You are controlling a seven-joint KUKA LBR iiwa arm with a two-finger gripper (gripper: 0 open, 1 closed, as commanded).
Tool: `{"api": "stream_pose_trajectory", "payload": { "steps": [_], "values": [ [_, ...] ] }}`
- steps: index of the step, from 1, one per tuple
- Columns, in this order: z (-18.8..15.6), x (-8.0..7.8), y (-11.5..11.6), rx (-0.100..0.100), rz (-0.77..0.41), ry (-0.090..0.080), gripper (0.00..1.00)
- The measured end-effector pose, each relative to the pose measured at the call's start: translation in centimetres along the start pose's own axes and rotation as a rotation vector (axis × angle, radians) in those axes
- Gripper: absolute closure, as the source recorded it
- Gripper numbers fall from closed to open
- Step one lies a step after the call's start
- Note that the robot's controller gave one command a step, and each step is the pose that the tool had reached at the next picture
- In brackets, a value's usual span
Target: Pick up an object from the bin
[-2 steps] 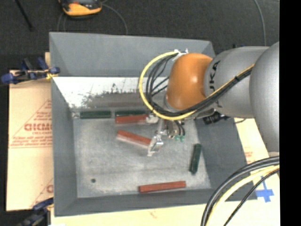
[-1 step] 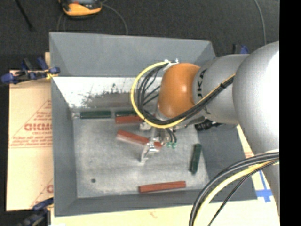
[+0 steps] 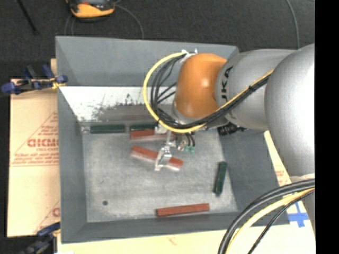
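**Bin pick: gripper's down on a red bar, nothing lifted yet**

So the gripper point(image 3: 165, 160) is low in the grey metal bin point(image 3: 106, 62), right on the flat red rectangular bar point(image 3: 144, 154) lying mid-floor, towards its right end. Honestly can't tell if it's open or clamped; the arm's bulk hides too much. The bar looks flat on the floor, so I'd say the approach is done, with the grab and lift still left. Another red bar point(image 3: 182, 210) lies along the front, and a dark green bar point(image 3: 219, 178) sits well off right.
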State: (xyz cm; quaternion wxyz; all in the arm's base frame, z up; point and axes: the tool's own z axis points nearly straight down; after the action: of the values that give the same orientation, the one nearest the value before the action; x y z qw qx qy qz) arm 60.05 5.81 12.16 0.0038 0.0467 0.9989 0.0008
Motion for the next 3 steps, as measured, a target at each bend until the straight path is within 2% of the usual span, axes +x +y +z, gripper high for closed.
{"api": "stream_pose_trajectory", "payload": {
  "steps": [1,2,3],
  "values": [
    [4.59,1.75,0.30,0.000,0.019,0.003,0.00],
    [3.69,1.43,0.27,0.001,0.019,0.001,1.00],
    [3.69,1.43,0.27,0.001,0.019,0.001,1.00]
  ]
}}
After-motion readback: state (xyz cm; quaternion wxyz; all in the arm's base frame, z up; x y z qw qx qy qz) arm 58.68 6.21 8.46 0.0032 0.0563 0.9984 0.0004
